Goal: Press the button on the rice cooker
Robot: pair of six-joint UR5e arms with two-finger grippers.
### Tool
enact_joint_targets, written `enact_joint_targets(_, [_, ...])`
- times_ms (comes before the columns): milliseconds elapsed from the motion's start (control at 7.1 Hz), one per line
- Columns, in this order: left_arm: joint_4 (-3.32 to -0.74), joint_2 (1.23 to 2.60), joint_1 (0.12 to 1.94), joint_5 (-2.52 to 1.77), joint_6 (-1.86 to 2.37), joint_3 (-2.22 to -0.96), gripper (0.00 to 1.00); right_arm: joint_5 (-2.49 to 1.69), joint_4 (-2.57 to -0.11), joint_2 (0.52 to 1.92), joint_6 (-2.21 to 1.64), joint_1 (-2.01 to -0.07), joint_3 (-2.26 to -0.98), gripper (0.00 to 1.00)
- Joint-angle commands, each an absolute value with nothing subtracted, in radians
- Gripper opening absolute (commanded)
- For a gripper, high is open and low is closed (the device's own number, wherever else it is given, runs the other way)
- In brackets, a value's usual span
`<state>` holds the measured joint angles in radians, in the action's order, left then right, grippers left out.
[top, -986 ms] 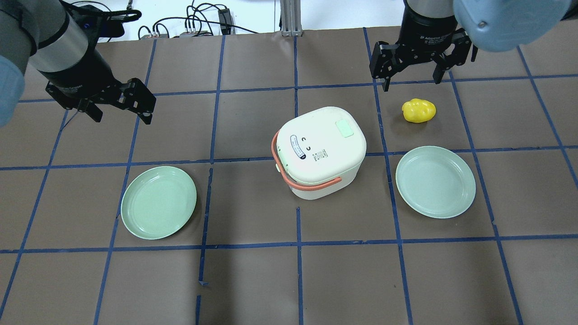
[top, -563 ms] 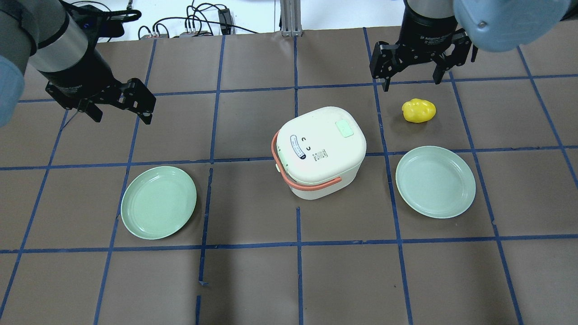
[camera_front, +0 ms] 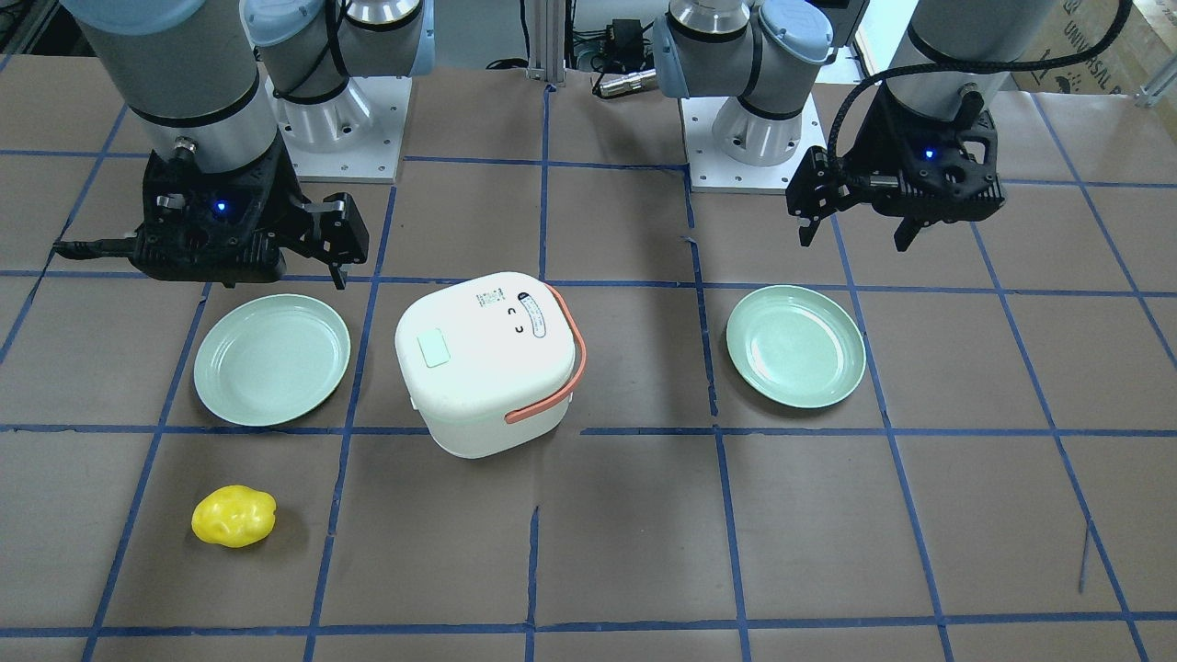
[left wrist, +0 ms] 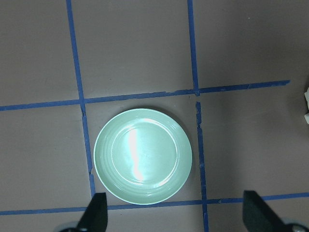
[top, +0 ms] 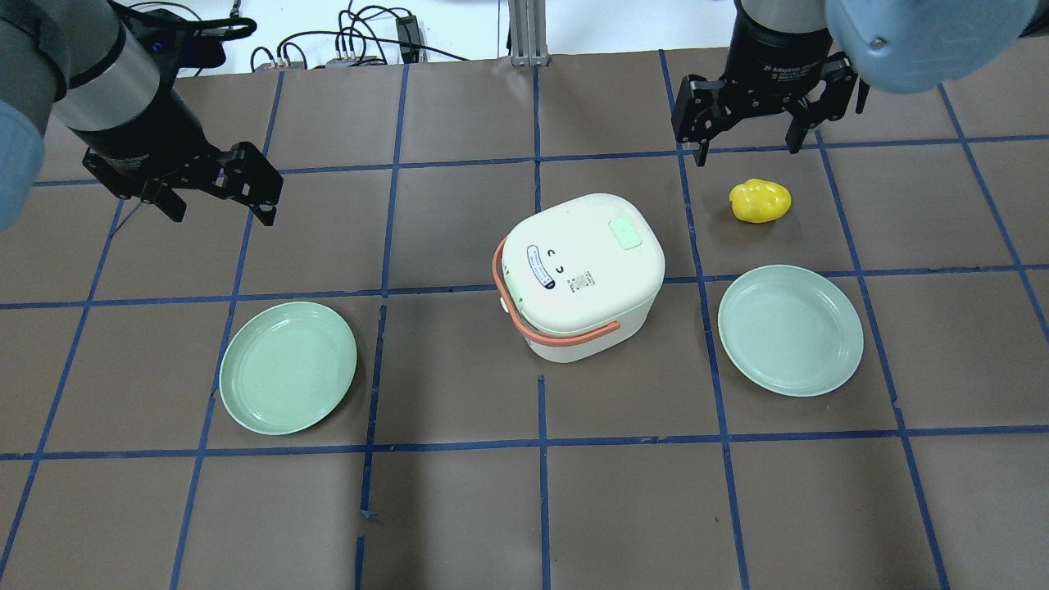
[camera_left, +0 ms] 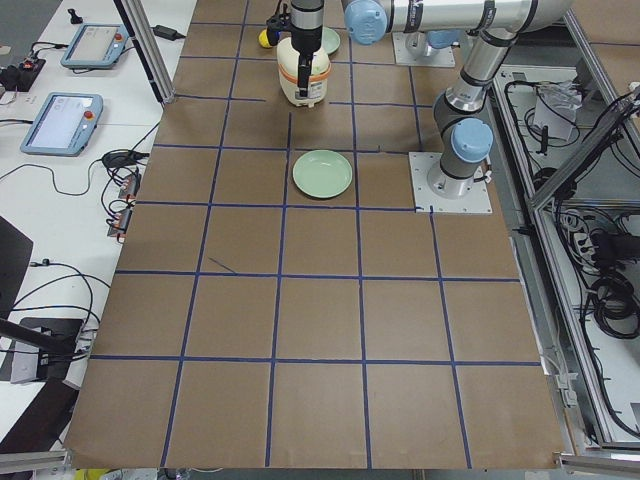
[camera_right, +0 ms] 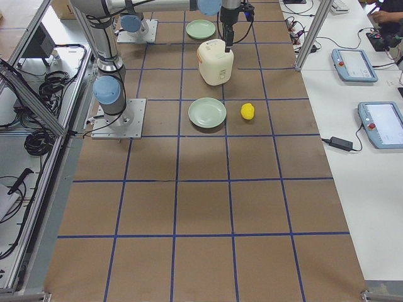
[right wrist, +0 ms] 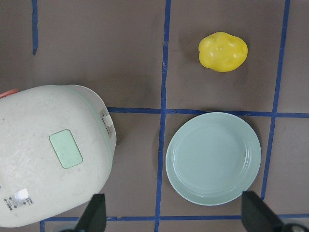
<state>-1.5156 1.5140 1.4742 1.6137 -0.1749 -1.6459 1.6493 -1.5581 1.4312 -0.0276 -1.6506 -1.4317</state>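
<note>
The white rice cooker (top: 582, 279) with an orange handle stands at the table's middle. Its pale green button (top: 624, 234) sits on the lid and also shows in the right wrist view (right wrist: 66, 148). My right gripper (top: 747, 149) is open and empty. It hangs above the table beside the cooker, to its right, over the near edge of the plate there. My left gripper (top: 221, 206) is open and empty, high over the table's left side, well away from the cooker. In the left wrist view, only the cooker's edge (left wrist: 306, 104) shows.
A green plate (top: 288, 367) lies left of the cooker, below my left gripper (left wrist: 176, 220). A second green plate (top: 790, 329) lies right of the cooker. A yellow potato-like lump (top: 760, 201) lies beyond that plate.
My right arm has not moved. The left arm and the objects have not moved.
</note>
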Motion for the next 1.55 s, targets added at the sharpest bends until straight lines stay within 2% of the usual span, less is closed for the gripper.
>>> enact_joint_targets(0, [-1.516, 1.514, 1.474, 1.614, -0.175, -1.646, 1.0, 1.649, -1.557, 1.431, -0.028, -1.651, -1.433, 1.0])
enact_joint_targets(1408, [-1.516, 1.514, 1.476, 1.614, -0.175, -1.646, 1.0, 1.631, -1.557, 1.43, -0.028, -1.654, -1.433, 1.0])
